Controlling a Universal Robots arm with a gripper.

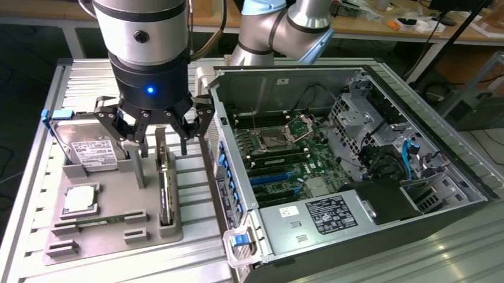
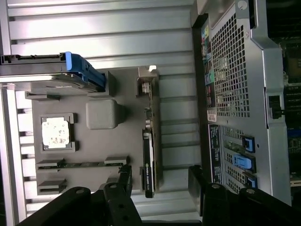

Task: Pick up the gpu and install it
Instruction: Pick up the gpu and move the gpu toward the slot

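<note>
The gpu [image 1: 164, 194] stands thin edge-on in a slot of the grey parts tray [image 1: 118, 236], on the tray's side nearest the computer case. In the wrist view the gpu [image 2: 149, 141] shows its black shroud edge, with the silver bracket at its far end. My gripper [image 1: 160, 138] hovers open above the card's middle to near part, its black fingers spread to either side and nothing between them. In the wrist view the gripper [image 2: 160, 183] has one fingertip on each side of the card, apart from it.
The open computer case [image 1: 236, 194] lies at the exterior view's right, its motherboard [image 1: 284, 159] exposed. The tray also holds a hard drive [image 1: 91, 150], a processor [image 1: 81, 199] and a green memory stick [image 1: 98, 221]. Everything rests on a ribbed metal table [image 1: 79, 82].
</note>
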